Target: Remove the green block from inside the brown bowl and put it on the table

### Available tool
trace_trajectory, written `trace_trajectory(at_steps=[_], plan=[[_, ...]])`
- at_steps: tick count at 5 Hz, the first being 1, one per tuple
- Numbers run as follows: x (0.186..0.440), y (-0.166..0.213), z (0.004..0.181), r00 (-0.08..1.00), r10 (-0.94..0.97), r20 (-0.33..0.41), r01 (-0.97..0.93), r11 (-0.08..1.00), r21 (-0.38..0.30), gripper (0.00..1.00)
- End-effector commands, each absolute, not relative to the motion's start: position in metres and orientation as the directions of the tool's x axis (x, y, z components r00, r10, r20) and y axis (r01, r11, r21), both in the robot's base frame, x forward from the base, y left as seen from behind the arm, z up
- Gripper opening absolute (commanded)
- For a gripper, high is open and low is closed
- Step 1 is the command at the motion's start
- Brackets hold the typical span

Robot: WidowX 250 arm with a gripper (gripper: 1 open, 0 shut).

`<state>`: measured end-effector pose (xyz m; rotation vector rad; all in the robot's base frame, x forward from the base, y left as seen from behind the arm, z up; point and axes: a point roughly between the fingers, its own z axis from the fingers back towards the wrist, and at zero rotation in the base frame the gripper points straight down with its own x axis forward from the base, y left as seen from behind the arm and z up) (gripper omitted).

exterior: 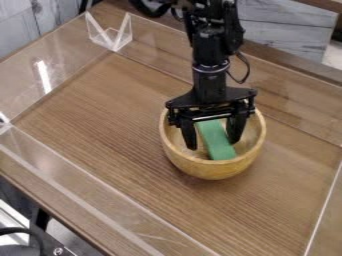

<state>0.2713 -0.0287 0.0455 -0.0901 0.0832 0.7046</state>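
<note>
One black gripper (211, 125) hung over the brown bowl (211, 165), its two fingers spread wide and reaching down inside the rim, one to either side of the green block (214, 141). It had hold of nothing that could be seen, though whether a fingertip touched the block could not be told.

Around them, a small clear plastic container (110, 32) with angled sides stood near the far left corner of the desk (100, 125), well apart from the bowl. Clear plastic walls (80, 195) ran along the desk's edges, and a black cable (24, 232) curled outside the near left corner. Another thin dark cable (243, 70) looped beside the arm. The bowl sat toward the right side of the desk, and the gripper and the arm above it stood in the way, covering the bowl's far rim and part of the block.

The block lay inside the bowl, a flat, plain bar of matte bright green, longer than it was wide, its near end pointing toward the near rim. The bowl was round, light brown and thick-rimmed. No brand, label or writing could be read.
</note>
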Motion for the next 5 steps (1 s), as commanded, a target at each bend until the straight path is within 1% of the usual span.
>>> trace_trajectory(at_steps=[1,5], plan=[[0.2827,-0.0260,0.0551,0.754,0.652,-0.076,-0.657,0.748,-0.093,1.00],[0.2877,-0.0219,0.0525,0.745,0.662,-0.085,-0.668,0.737,-0.107,1.00]])
